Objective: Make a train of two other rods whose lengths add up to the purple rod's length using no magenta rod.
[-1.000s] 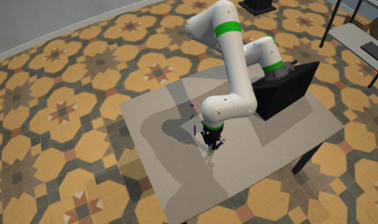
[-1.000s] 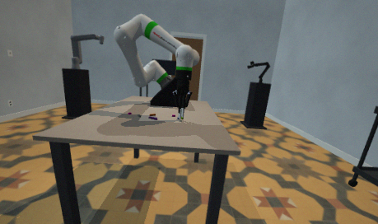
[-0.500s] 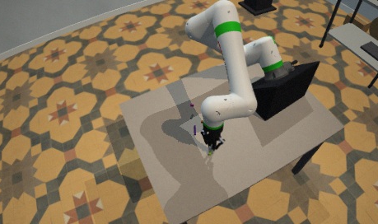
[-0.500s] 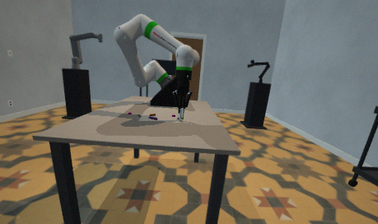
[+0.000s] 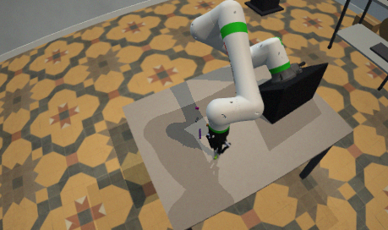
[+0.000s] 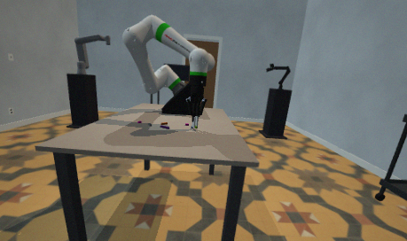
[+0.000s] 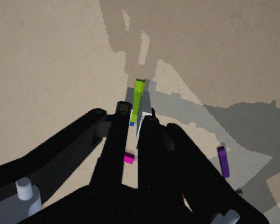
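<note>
My gripper point(image 5: 218, 150) is shut on the lime rod point(image 5: 215, 156) and holds it at or just above the table top near the table's middle. In the wrist view the lime rod point(image 7: 138, 100) sticks out ahead of the fingertips, with a tiny blue bit beside it. The purple rod point(image 5: 199, 133) lies flat on the table to the left of the gripper; it also shows in the wrist view point(image 7: 223, 161) and in the exterior view point(image 6: 165, 127). A small magenta piece point(image 7: 128, 157) shows between my fingers; I cannot tell where it lies.
A magenta rod point(image 5: 197, 108) lies farther back on the table. An orange rod point(image 6: 164, 122) lies behind the purple one. The robot's black base point(image 5: 292, 90) stands at the table's back right.
</note>
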Robot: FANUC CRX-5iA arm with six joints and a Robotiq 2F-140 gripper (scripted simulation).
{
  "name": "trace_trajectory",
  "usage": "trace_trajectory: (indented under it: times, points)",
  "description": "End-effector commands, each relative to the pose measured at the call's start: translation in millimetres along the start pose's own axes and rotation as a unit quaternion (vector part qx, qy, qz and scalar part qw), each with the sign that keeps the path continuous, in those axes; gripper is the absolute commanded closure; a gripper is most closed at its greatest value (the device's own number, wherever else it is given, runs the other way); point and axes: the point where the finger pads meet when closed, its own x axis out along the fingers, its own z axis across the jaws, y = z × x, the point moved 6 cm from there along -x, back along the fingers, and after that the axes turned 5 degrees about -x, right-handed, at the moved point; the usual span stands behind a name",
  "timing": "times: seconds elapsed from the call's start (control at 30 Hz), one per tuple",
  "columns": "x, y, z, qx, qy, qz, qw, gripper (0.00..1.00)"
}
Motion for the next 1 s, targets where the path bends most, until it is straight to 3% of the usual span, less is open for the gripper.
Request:
trace_trajectory:
  times: [0.0,0.97]
  points:
    - [-0.2,0.2,-0.1,0.000,0.000,0.000,1.000,0.97]
    - [11.6,0.2,-0.1,0.000,0.000,0.000,1.000,0.97]
